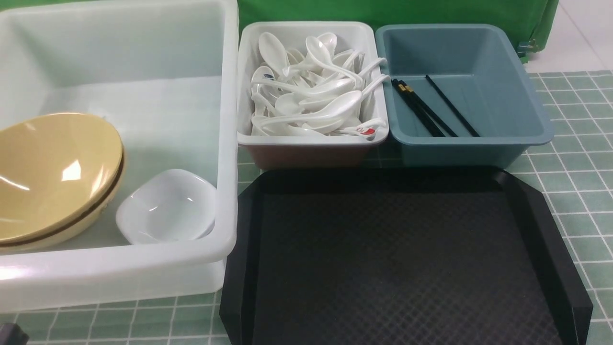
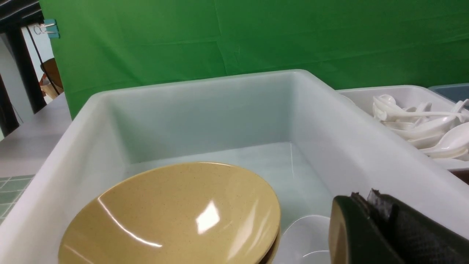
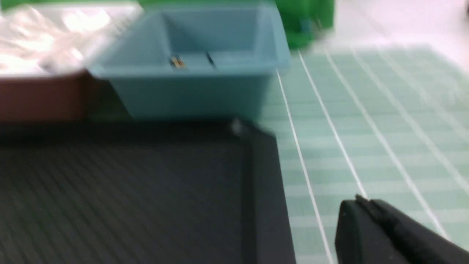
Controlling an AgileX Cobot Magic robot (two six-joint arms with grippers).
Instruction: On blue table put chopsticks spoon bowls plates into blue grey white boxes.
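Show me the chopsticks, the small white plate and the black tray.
chopsticks (image 1: 424,109), front view, mid-shafts.
small white plate (image 1: 167,207), front view, its hollow centre.
black tray (image 1: 392,258), front view, bare textured floor.

Three boxes (image 1: 230,143), two bowls (image 1: 52,172), three chopsticks (image 1: 431,110), one tray (image 1: 402,249).

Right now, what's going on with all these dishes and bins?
A two-armed robot is sorting tableware, and it looks nearly finished. The tan bowls and a small white plate sit in the big white tub, spoons fill the small white box, chopsticks lie in the blue-grey box. The black tray is bare. Both grippers are shut, holding nothing.
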